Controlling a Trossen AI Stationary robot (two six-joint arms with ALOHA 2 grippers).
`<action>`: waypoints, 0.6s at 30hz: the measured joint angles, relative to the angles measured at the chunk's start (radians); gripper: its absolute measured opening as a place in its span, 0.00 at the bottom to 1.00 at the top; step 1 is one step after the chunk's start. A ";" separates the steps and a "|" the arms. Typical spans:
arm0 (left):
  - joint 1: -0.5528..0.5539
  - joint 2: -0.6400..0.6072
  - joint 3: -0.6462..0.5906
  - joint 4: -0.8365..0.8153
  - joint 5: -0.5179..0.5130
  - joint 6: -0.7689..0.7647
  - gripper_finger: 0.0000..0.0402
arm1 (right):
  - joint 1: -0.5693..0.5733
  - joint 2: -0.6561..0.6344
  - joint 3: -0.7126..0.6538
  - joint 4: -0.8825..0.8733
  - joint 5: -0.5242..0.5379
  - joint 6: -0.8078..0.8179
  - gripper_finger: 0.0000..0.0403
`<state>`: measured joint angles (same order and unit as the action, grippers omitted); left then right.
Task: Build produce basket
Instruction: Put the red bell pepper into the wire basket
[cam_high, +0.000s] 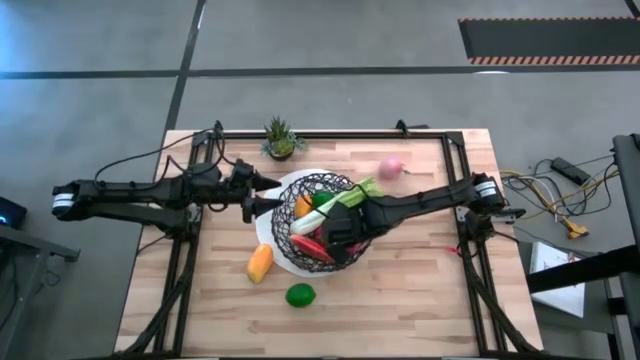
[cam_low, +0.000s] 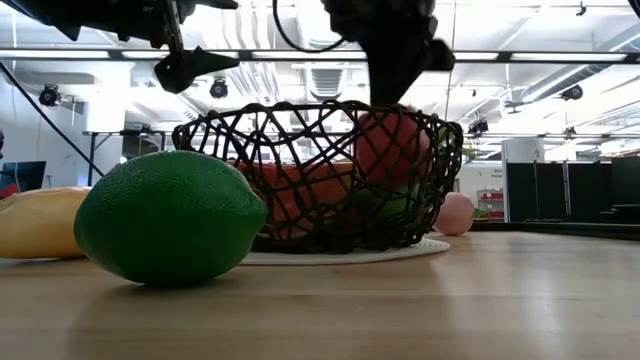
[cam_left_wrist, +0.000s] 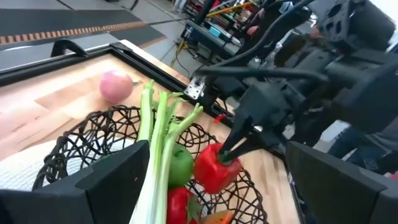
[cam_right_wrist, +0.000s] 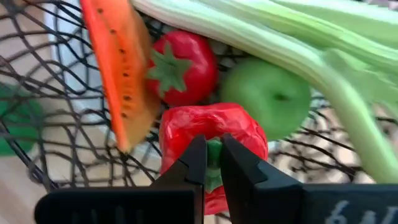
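The black wire basket (cam_high: 318, 222) on its white plate stands mid-table. It holds a celery stalk (cam_right_wrist: 280, 37), a tomato (cam_right_wrist: 180, 65), a green apple (cam_right_wrist: 267, 93) and an orange slice (cam_right_wrist: 118, 68). My right gripper (cam_right_wrist: 211, 165) is over the basket, shut on a red pepper (cam_right_wrist: 211, 134). It also shows in the high view (cam_high: 338, 235). My left gripper (cam_high: 268, 194) is open and empty at the basket's left rim. An orange-yellow piece (cam_high: 260, 263), a lime (cam_high: 300, 295) and a pink piece (cam_high: 390, 168) lie on the table outside the basket. My right gripper pinches the pepper's green stem (cam_right_wrist: 214, 152) between its two fingertips (cam_left_wrist: 235, 148), coming from above and slanting down. The pepper (cam_left_wrist: 214, 171) hangs below the fingers inside the basket, beside the green apple. I cannot tell whether its underside rests on the other produce.
A small spiky potted plant (cam_high: 280, 140) stands at the far edge behind the basket. The lime (cam_low: 165, 215) lies near the front edge with the orange-yellow piece (cam_low: 35, 225) to its left. Black frame rails run along the table's sides.
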<state>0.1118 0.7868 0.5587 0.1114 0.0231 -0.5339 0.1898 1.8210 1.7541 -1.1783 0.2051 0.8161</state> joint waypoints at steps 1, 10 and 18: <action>0.000 0.000 0.000 0.000 0.003 0.000 0.90 | 0.000 0.000 -0.014 0.030 -0.004 0.003 0.05; 0.000 -0.002 0.000 0.000 0.020 0.000 0.90 | 0.000 0.000 -0.114 0.126 -0.024 0.063 0.05; 0.000 -0.002 0.000 0.000 0.023 0.027 0.90 | 0.000 0.001 -0.182 0.233 -0.019 0.089 0.07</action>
<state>0.1120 0.7853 0.5587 0.1112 0.0464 -0.5064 0.1893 1.8223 1.5725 -0.9451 0.1860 0.9051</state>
